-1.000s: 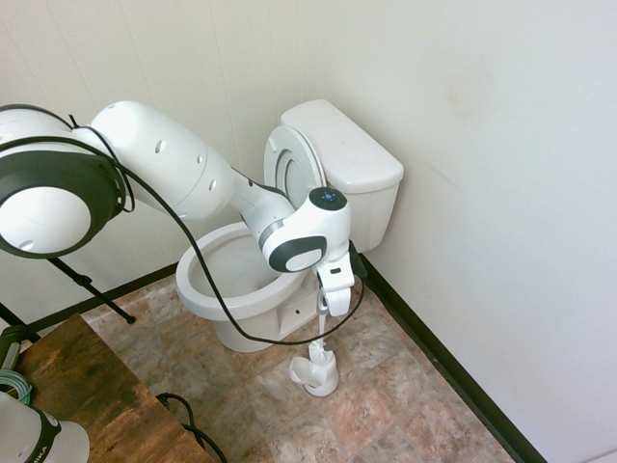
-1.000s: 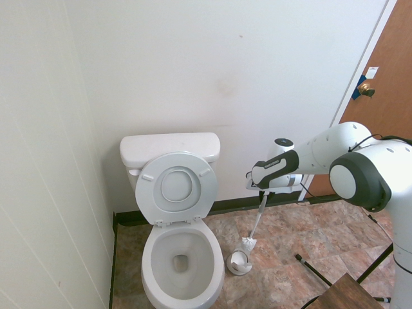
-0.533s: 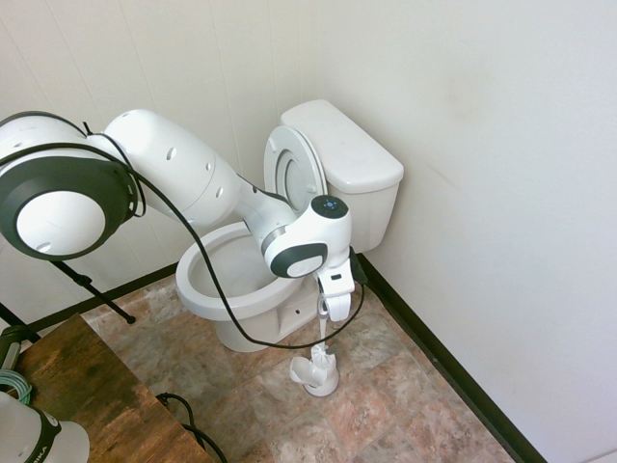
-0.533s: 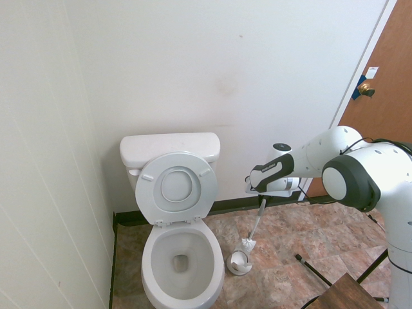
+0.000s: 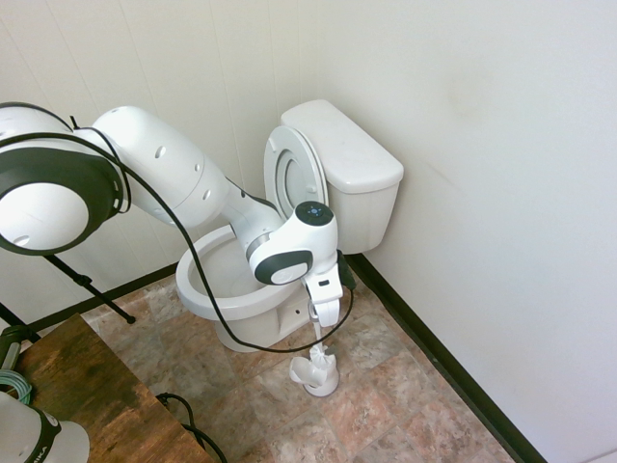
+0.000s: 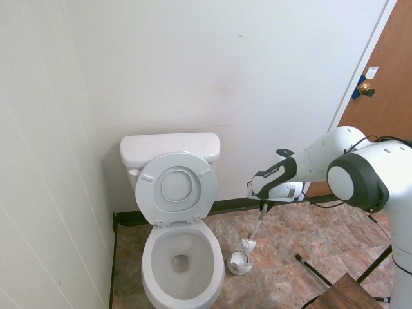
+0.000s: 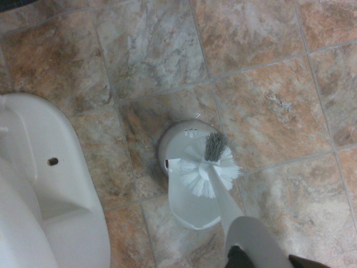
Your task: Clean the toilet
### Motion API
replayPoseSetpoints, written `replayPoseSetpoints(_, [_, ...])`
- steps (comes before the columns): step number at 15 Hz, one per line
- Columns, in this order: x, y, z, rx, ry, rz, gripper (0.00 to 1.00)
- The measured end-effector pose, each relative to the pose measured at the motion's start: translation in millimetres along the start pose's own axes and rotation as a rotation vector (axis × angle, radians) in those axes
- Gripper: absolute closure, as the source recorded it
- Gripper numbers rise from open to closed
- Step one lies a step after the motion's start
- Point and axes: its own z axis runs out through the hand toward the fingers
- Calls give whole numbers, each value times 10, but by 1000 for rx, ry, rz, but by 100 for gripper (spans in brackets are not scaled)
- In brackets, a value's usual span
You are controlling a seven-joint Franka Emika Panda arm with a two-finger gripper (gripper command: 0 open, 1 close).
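The white toilet (image 6: 151, 270) stands against the wall with its seat and lid (image 6: 177, 187) raised against the tank (image 5: 347, 159), so the bowl (image 5: 207, 289) is open. My gripper (image 6: 262, 207) is to the right of the bowl and is shut on the handle of a white toilet brush (image 6: 256, 225). The handle hangs down from the gripper (image 5: 323, 313). The brush head (image 7: 207, 173) sits over the small white brush holder (image 7: 187, 206) on the floor; whether they touch is unclear. The toilet's base (image 7: 39, 184) shows at the edge of the wrist view.
The brush holder (image 5: 316, 381) stands on the tiled floor (image 6: 290, 257) between the toilet and the wall's black baseboard (image 5: 434, 357). A brown door (image 6: 386, 77) is at the right. A wooden table (image 5: 87, 395) stands near the arm's base.
The gripper has come down a little and shifted toward the toilet with the brush handle in it. The brush head stays over the holder.
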Motion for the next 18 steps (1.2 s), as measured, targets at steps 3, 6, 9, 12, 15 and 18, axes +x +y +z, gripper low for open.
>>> replayPoseSetpoints(3, [-20,110,-159,24,3,3,100])
replayPoseSetpoints(6, [-73,182,-197,24,-2,1,100])
replayPoseSetpoints(9, [-202,269,-214,22,-6,-13,100])
replayPoseSetpoints(12, [-305,280,-125,4,-15,-29,100])
replayPoseSetpoints(15, [-302,164,147,-26,-25,-29,100])
replayPoseSetpoints(18, [-204,-124,483,-59,-40,-10,100])
